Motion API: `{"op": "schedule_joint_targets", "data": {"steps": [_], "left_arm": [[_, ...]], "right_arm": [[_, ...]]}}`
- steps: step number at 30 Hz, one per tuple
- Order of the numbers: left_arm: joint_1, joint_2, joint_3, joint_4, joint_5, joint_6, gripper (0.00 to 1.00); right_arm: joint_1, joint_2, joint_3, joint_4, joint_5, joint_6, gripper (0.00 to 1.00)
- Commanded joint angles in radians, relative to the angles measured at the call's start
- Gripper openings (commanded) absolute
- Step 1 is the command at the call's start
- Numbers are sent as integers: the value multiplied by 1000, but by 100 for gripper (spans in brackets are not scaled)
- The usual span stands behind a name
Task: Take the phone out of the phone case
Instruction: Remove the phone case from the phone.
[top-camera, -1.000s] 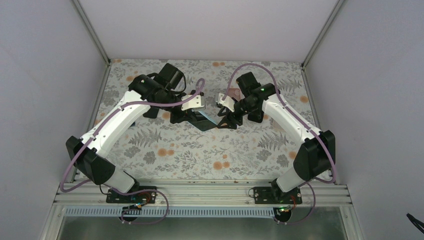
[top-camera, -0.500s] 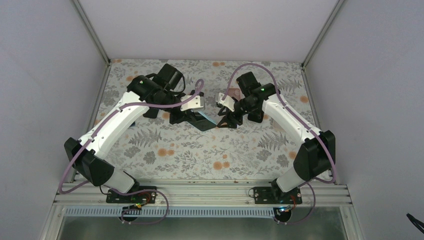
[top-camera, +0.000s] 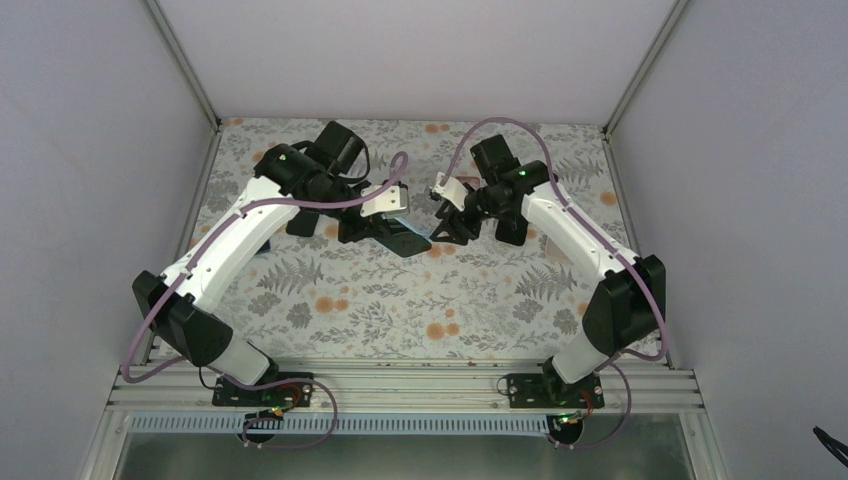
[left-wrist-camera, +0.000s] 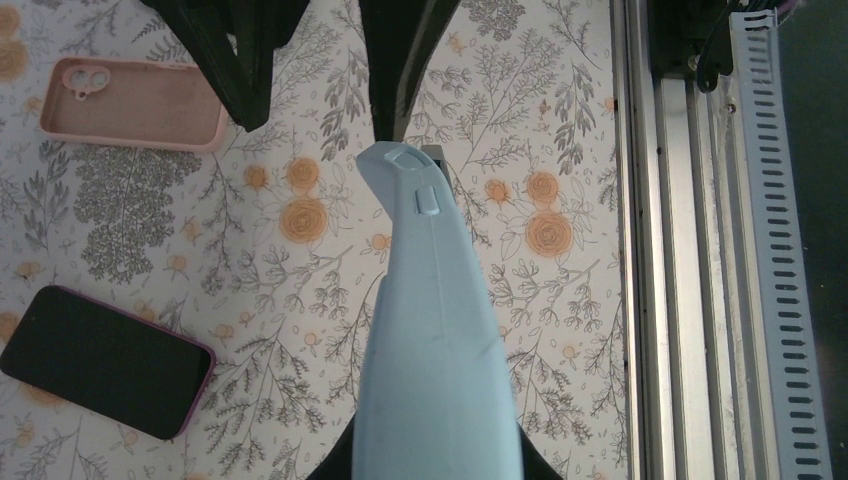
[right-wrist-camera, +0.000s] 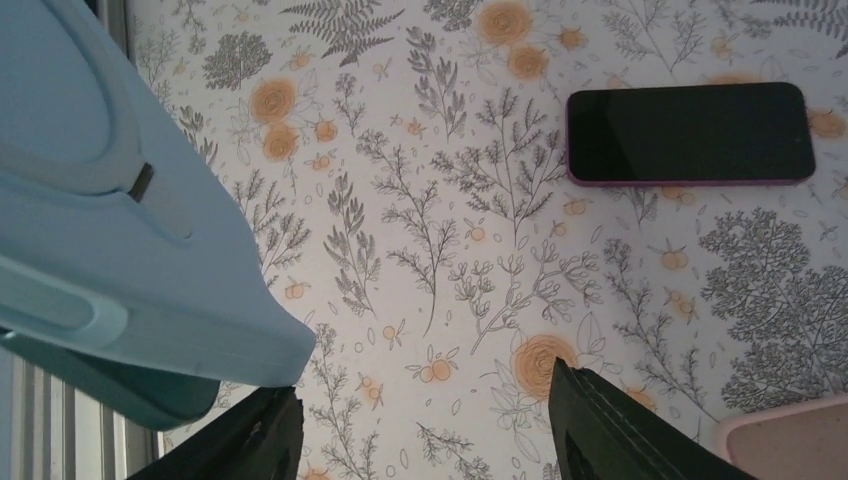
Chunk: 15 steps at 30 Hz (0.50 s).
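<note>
The left claw (top-camera: 372, 232) is clamped narrow on one end of the blue case (left-wrist-camera: 430, 330), holding it clear above the worktop (left-wrist-camera: 560, 330). In the top view the held thing shows a dark face, so the phone (top-camera: 405, 241) is probably still inside it.

The right claw (right-wrist-camera: 418, 405) stands wide with nothing in it, and the case's free end lies just beside its left finger rather than between the jaws. Over the last second this claw has shifted a little toward the far side, ending close to the case's free end. The left claw has kept its grip. I read this as lining up for a pull or peel, with the separation not yet begun.

The case's long axis runs straight out from the left claw, and its free end points at the right claw. The left wrist view sees it edge-on.

Below lie a black spare phone (right-wrist-camera: 690, 135) and an empty pink case (left-wrist-camera: 130, 105), well apart.
</note>
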Motion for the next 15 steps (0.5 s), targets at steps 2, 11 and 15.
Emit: {"op": "schedule_joint_targets", "data": {"steps": [2,11,15], "left_arm": [[-41,8,70,-87,365,102,2],[-27,65,130,-10,358,110,2],[43,76,150,53,369,100,2]], "right_arm": [[18,67,166,140,-65,43,65],[217,94,278,-15,-239,-26,65],[226,103,348,-112,-351,-53,65]]}}
